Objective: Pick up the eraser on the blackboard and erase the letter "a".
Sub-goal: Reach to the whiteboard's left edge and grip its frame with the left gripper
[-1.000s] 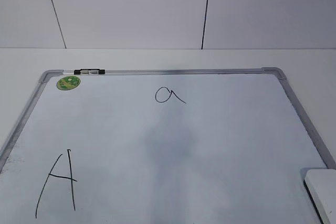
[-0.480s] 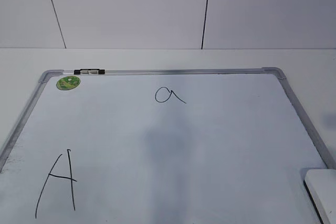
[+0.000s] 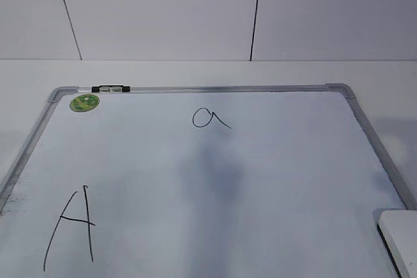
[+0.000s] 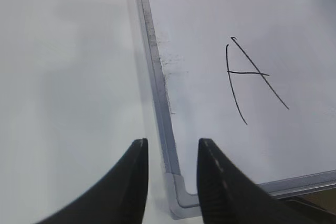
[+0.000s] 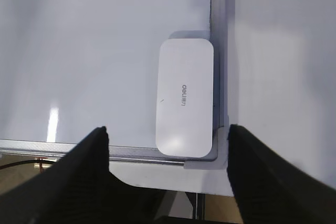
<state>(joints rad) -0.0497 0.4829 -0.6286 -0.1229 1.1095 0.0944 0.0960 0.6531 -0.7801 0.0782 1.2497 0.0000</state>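
The eraser (image 5: 186, 98) lies flat in the near right corner of the blackboard (image 3: 215, 187), against the frame, untouched, with the letter "a" (image 3: 210, 118) well apart near the far edge. The right tool (image 5: 168, 150) hangs spread wide above the eraser holding nothing, likely lined up for the pick. The left tool (image 4: 172, 153) sits part-open and unloaded over the near left corner by the capital "A" (image 4: 251, 77), out of the way.

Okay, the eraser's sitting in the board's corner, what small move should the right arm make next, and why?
Probably lower the right claw straight down over the eraser. Its jaws stand wide open above the eraser, which lies flat in the blackboard corner against the frame, untouched. The letter "a" is still unerased.
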